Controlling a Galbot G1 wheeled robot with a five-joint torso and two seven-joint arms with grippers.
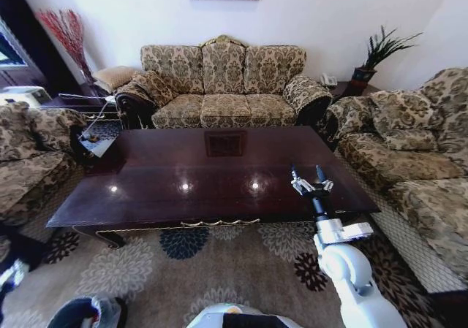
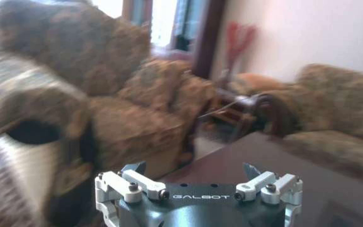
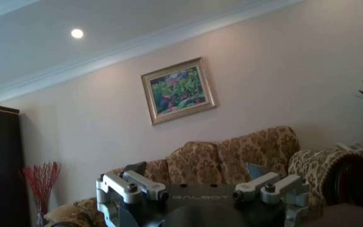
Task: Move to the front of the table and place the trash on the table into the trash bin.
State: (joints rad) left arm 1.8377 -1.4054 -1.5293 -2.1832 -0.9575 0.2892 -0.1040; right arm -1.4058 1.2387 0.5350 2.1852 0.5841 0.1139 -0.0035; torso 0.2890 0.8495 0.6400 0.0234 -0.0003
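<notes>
The table of dark glossy wood stands right in front of me, its top bare and reflecting the lights. The trash is out of view. The trash bin, black with a whitish bag over its rim, stands on the carpet at my lower left. My right gripper is raised over the table's near right part, tilted up toward the far wall, open and holding nothing. My left gripper is open and holding nothing, low at the left and facing the armchair and the table's corner.
A patterned sofa runs along the table's far side. Matching armchairs flank it at left and right. A small side table with objects stands by the far left corner. A flowered carpet lies in front.
</notes>
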